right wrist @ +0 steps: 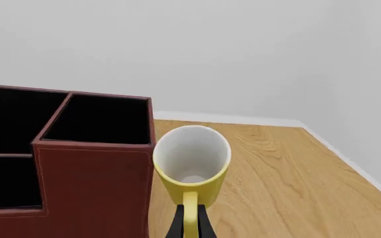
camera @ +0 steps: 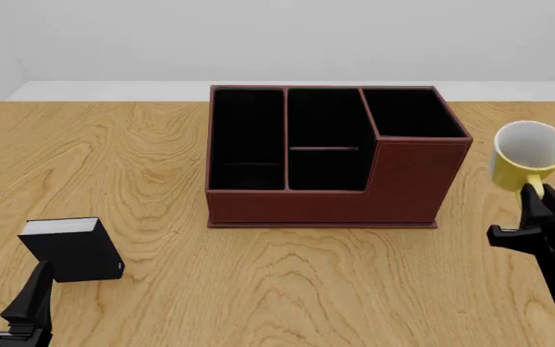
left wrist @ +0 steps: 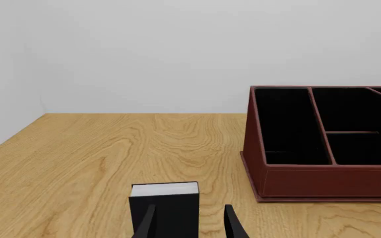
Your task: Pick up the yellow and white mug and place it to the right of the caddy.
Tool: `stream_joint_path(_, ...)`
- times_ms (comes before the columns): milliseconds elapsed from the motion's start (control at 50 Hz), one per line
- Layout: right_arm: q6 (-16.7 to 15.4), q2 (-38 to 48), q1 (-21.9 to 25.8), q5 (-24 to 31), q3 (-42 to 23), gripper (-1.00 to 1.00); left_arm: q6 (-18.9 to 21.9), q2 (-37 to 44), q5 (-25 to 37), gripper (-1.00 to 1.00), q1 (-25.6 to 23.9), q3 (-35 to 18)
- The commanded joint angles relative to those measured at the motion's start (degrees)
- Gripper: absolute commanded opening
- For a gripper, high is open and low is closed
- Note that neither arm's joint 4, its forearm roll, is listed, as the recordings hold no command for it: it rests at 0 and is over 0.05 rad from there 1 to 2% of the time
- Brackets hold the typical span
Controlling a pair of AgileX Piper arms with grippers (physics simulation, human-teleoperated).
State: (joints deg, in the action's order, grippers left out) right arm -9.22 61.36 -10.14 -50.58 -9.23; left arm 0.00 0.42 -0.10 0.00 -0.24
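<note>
Yellow cylindrical mug, white inside | handle in right jaws | reddish-brown boxy caddy

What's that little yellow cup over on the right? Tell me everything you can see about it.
The yellow and white mug is a small cylinder, glossy yellow outside and plain white inside, and looks empty. It is tipped so its open mouth faces the camera. Its yellow loop handle points down and is pinched between the closed fingers of the right gripper, which holds it. It sits just right of the caddy, near the taller end. It does not touch the table.
</note>
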Motion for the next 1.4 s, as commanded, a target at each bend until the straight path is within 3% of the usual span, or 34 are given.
stream_joint_path(20,1.39,7.29,-0.59,-7.04,1.16,-1.00,0.00,0.00,0.00,1.00,0.00,0.00)
stream_joint_path(560,2.82,20.98,-2.07,-18.84,2.23,-1.00,0.00,0.00,0.00,1.00,0.00,0.00)
stream_joint_path(1400,4.00,28.05,-3.60,-19.31,-0.73,-1.00,0.00,0.00,0.00,1.00,0.00,0.00)
